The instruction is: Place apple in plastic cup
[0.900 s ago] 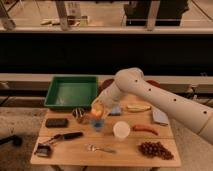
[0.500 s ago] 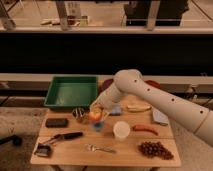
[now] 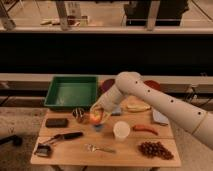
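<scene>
The apple (image 3: 95,118), orange-red with yellow patches, sits between the fingers of my gripper (image 3: 97,115) at the middle of the wooden table (image 3: 75,155). It is right over the small blue plastic cup (image 3: 98,127) and hides the cup's mouth. Only the cup's lower part shows below the fruit. I cannot tell whether the apple touches the rim. My white arm (image 3: 150,97) reaches in from the right.
A green tray (image 3: 72,92) stands at the back left. A white cup (image 3: 121,130), a red-orange pepper (image 3: 145,129), a banana (image 3: 135,106) and dark grapes (image 3: 155,149) lie to the right. A fork (image 3: 100,148), a black-handled tool (image 3: 65,136) and a black block (image 3: 56,122) lie front left.
My gripper has come down with the apple, from a little above the blue cup to right at its mouth.
</scene>
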